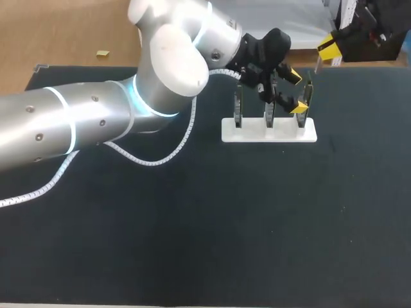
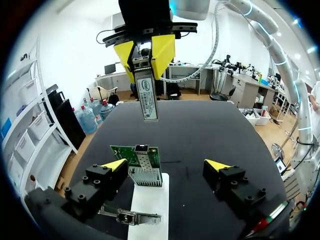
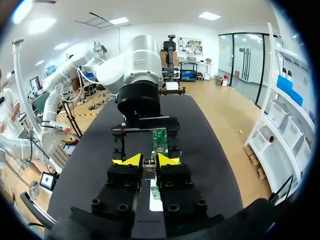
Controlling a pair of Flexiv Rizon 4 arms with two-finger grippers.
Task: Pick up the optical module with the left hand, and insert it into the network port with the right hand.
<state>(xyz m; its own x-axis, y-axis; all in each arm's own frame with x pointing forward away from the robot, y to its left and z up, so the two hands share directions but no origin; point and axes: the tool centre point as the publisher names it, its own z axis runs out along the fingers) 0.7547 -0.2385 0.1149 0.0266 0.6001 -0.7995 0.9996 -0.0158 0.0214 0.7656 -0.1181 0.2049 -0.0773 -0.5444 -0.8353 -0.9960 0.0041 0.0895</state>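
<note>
Two grippers are converging on the white base (image 2: 150, 200), and the module (image 2: 146, 100) is hanging in the right gripper (image 2: 146, 70), whose yellow fingers are pinching its upper end from both sides. The left gripper (image 2: 166, 167) is standing spread wide and gripping nothing, with the green board (image 2: 142, 156) between its fingers and nearer one of them. Whether that finger is touching the board cannot be told. What is mattering now is how the module's free end is lying relative to the port (image 2: 145, 176), the metal cage on that board. The module is hanging above the board and clearly apart from it. Its long axis is running almost straight down toward the board's top edge, where the cage seems to be opening. By that reading, the right arm is the one lined up to insert. It is needing mainly a descent along the module's own axis, with a small sideways trim. The left fingers are sitting close enough to crowd that path. Another board is standing upright in the base.
</note>
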